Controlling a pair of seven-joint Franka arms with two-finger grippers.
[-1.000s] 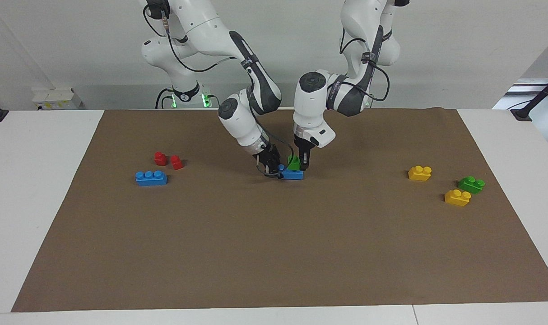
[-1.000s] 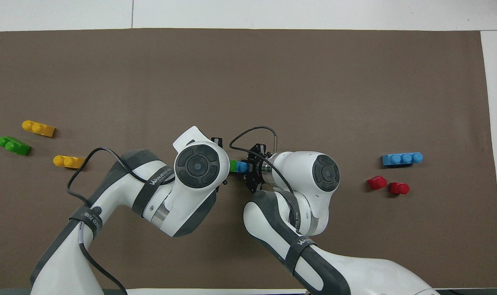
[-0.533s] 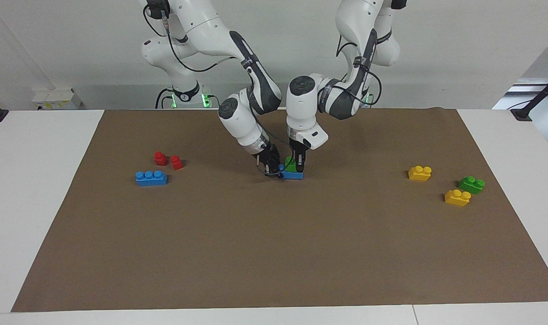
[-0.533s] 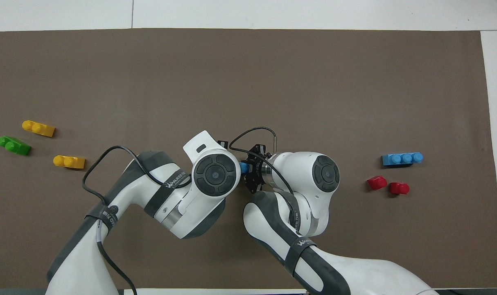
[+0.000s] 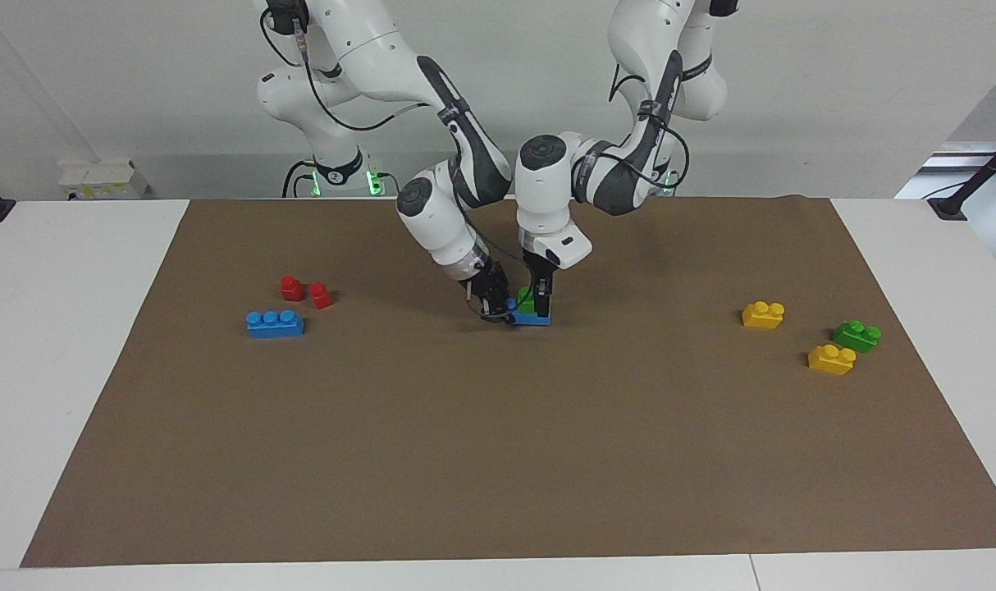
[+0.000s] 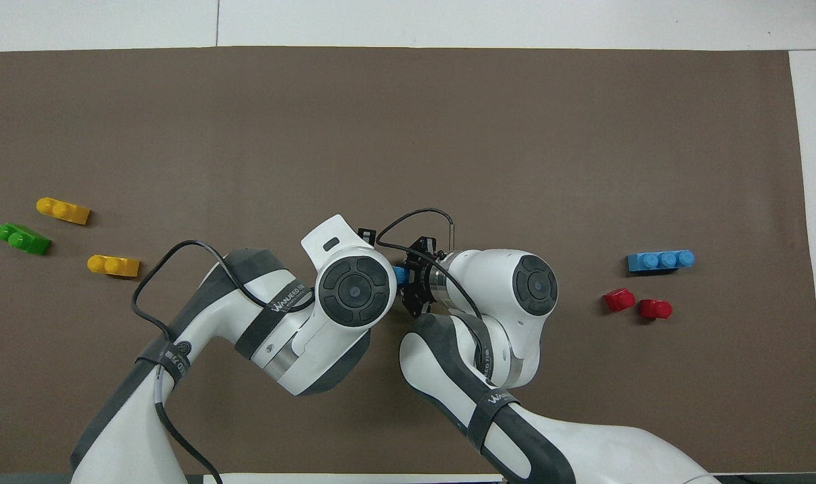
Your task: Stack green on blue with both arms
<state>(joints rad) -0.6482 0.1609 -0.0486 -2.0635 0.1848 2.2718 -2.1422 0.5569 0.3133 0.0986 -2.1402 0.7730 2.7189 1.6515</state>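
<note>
**Green brick on the blue one, mid-counter**

My left fingers [image 5: 538, 302] were down on the green brick [image 5: 528, 301], opening to let go of it. That green brick sat on top of the blue brick [image 5: 532, 318], toward the end of it nearer my left arm's side of the counter. The blue brick lay flat on the brown mat [image 5: 498, 460] at about the middle of the counter [image 5: 71, 345].

My right fingers [image 5: 491, 310] were tilted in low at the other end of the same blue brick, pinching that end. From overhead my two wrists hid nearly all of this; only a small piece of the blue brick [image 6: 400, 274] showed between them, and the green one I could not see there at all.

Toward my right arm's end of the counter lay the second blue brick [image 5: 275, 323], flat on the mat, with two small red bricks [image 5: 305, 291] just beside it, a little nearer to me. Toward my left arm's end lay the second green brick [image 5: 856, 335], close between two yellow bricks: one yellow brick [image 5: 763, 314] nearer the middle of the counter, the other yellow brick [image 5: 831, 359] just beside the green one and farther from me. All of these loose bricks were well apart from the stacked pair.
</note>
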